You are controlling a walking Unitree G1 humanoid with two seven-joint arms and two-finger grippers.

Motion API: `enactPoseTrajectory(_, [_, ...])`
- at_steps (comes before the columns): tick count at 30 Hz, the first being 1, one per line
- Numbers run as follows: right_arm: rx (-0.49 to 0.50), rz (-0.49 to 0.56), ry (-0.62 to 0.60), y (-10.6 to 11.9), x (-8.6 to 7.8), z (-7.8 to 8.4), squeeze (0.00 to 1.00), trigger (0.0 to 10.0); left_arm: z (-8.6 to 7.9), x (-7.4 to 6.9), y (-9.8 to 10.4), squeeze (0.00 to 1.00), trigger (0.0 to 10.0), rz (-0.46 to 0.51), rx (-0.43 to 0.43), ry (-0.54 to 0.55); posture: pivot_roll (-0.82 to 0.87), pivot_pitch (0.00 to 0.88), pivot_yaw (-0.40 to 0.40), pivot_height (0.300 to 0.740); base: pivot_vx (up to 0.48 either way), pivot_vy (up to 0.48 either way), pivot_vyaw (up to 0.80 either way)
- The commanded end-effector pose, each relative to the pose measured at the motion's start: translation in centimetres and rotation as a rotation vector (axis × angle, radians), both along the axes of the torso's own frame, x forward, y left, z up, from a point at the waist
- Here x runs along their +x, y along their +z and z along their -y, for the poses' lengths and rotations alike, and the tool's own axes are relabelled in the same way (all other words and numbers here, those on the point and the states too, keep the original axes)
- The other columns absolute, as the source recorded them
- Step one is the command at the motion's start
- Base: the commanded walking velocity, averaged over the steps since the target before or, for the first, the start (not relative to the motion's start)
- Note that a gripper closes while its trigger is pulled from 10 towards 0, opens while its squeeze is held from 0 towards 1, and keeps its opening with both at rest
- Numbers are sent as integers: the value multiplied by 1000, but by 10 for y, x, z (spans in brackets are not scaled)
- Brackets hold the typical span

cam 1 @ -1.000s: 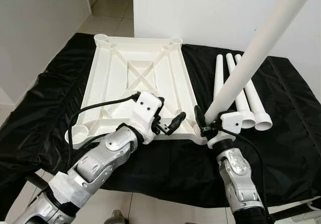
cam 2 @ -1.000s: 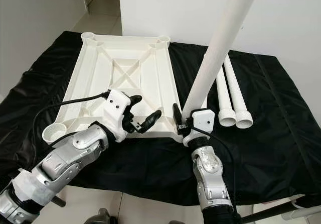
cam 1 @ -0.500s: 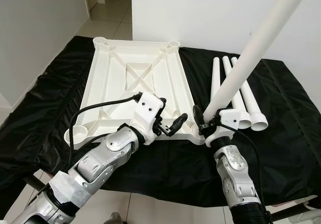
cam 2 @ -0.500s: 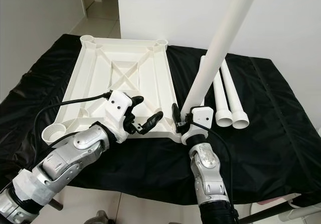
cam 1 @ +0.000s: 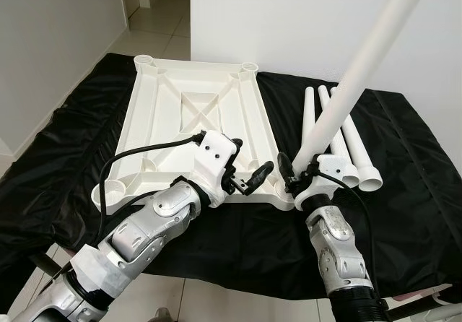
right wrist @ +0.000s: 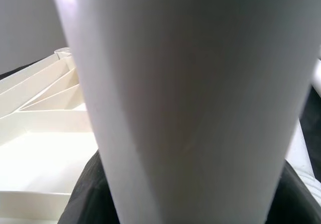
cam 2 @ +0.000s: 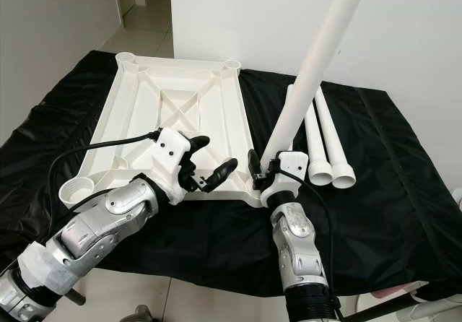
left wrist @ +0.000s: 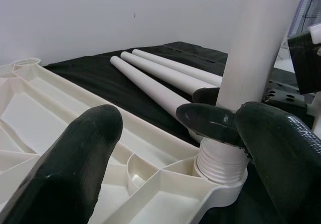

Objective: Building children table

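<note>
White plastic leg (cam 1: 346, 94), clamped near its base by the right gripper (cam 1: 302, 183), stands tilted with its threaded end in the near-right corner socket (left wrist: 220, 176) of the inverted tabletop (cam 1: 198, 116); left gripper (cam 1: 249, 181) hovers open, empty; next, straighten and screw down.

No text, label, brand, number or sign can be read on anything that is seen in these views.

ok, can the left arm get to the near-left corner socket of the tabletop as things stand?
Probably yes. The left gripper is open and holds nothing, hovering over the tabletop's near edge. The socket sits uncovered beside that forearm; only the arm's own cable runs near it.
</note>
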State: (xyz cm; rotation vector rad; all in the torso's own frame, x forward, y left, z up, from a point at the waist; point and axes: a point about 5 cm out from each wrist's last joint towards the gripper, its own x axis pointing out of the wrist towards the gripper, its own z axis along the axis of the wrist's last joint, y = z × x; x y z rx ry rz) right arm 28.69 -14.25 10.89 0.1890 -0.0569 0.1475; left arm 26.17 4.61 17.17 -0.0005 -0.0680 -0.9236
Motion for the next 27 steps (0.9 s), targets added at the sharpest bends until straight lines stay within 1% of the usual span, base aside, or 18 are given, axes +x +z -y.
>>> enactPoseTrajectory(1, [62, -143, -36, -27, -6, 4, 0, 10000, 11, -20, 2, 0, 10000, 36, 32, -428, 18, 0, -33, 740, 0, 0, 0])
enactPoseTrajectory(2, [43, -129, -36, -27, -7, 4, 0, 10000, 11, -20, 2, 0, 10000, 36, 31, -427, 20, 0, -36, 740, 0, 0, 0])
enactPoseTrajectory(4, [43, -129, -36, -27, -7, 4, 0, 10000, 11, -20, 2, 0, 10000, 36, 31, -427, 20, 0, -36, 740, 0, 0, 0])
enactPoseTrajectory(5, [17, -113, -37, -26, -8, 4, 0, 10000, 11, -20, 2, 0, 10000, 37, 30, -425, 21, 0, -37, 740, 0, 0, 0])
enactPoseTrajectory(7, [17, -113, -37, -26, -8, 4, 0, 10000, 11, -20, 2, 0, 10000, 37, 30, -425, 21, 0, -37, 740, 0, 0, 0])
enactPoseTrajectory(8, [3, -76, -101, -23, -8, 5, 0, 10000, 10, -20, 1, 0, 10000, 37, 32, -420, 17, 0, -37, 740, 0, 0, 0])
enactPoseTrajectory(9, [18, -52, -170, -19, -8, 6, 0, 10000, 10, -20, 0, 0, 10000, 35, 33, -417, 15, 0, -37, 740, 0, 0, 0])
enactPoseTrajectory(10, [18, -52, -170, -19, -8, 6, 0, 10000, 10, -20, 0, 0, 10000, 35, 33, -417, 15, 0, -37, 740, 0, 0, 0])
enactPoseTrajectory(12, [7, -25, -334, -14, -8, 7, 0, 10000, 10, -19, 0, 0, 10000, 32, 33, -414, 15, 0, -38, 740, 0, 0, 0])
enactPoseTrajectory(14, [7, -25, -334, -14, -8, 7, 0, 10000, 10, -19, 0, 0, 10000, 32, 33, -414, 15, 0, -38, 740, 0, 0, 0])
enactPoseTrajectory(15, [14, -21, -395, -12, -9, 7, 0, 10000, 10, -19, 0, 0, 10000, 32, 33, -413, 20, 1, -42, 740, 0, 0, 0])
enactPoseTrajectory(16, [14, -21, -395, -12, -9, 7, 0, 10000, 10, -19, 0, 0, 10000, 32, 33, -413, 20, 1, -42, 740, 0, 0, 0])
enactPoseTrajectory(17, [26, -29, -428, -12, -8, 4, 0, 10000, 9, -19, 0, 0, 10000, 32, 33, -411, 23, 4, -45, 740, 0, 0, 0])
enactPoseTrajectory(18, [26, -29, -428, -12, -8, 4, 0, 10000, 9, -19, 0, 0, 10000, 32, 33, -411, 23, 4, -45, 740, 0, 0, 0])
enactPoseTrajectory(19, [26, -25, -415, -11, -7, 0, 0, 10000, 9, -19, 0, 0, 10000, 30, 32, -407, 20, 4, -42, 740, 0, 0, 0])
enactPoseTrajectory(21, [23, -19, -391, -8, -7, -4, 0, 10000, 9, -19, 0, 0, 10000, 27, 29, -407, 20, 2, -44, 740, 0, 0, 0])
enactPoseTrajectory(26, [14, -7, -373, -8, -7, -6, 0, 10000, 10, -19, 0, 0, 10000, 29, 27, -407, 15, 2, -44, 740, 0, 0, 0])
enactPoseTrajectory(27, [28, 6, -357, -7, -7, -7, 475, 10000, 10, -18, 0, 0, 10000, 30, 26, -406, 14, 2, -43, 740, 0, 0, 0])
